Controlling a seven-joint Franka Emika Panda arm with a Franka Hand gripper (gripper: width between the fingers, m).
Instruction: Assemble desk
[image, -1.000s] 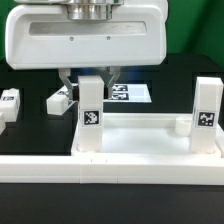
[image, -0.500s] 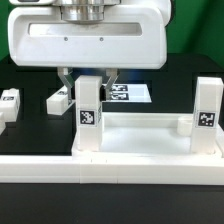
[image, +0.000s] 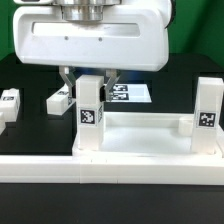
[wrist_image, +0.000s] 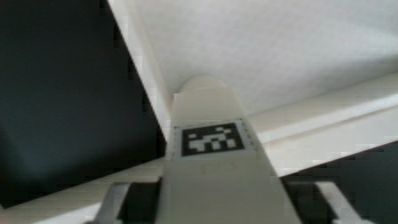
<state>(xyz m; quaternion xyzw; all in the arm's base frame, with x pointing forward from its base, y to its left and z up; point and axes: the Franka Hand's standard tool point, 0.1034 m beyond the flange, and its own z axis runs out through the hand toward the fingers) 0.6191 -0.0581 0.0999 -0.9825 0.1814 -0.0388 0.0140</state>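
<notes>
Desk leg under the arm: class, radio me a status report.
Hand shut on upright leg. Leg stands at desk top corner. Nothing in the way.

Apparently four legs (image: 207, 112), one tabletop (image: 140, 148)

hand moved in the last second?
Yes. On the hand, the housing edge at the exterior view's left has pulled toward that view's right against the marker board, as if turning on the leg.

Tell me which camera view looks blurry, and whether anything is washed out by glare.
Wrist view: soft and out of focus, the leg and its tag smeared. Exterior view: fairly sharp, but the gripper has a bright white body showing little detail.
</notes>
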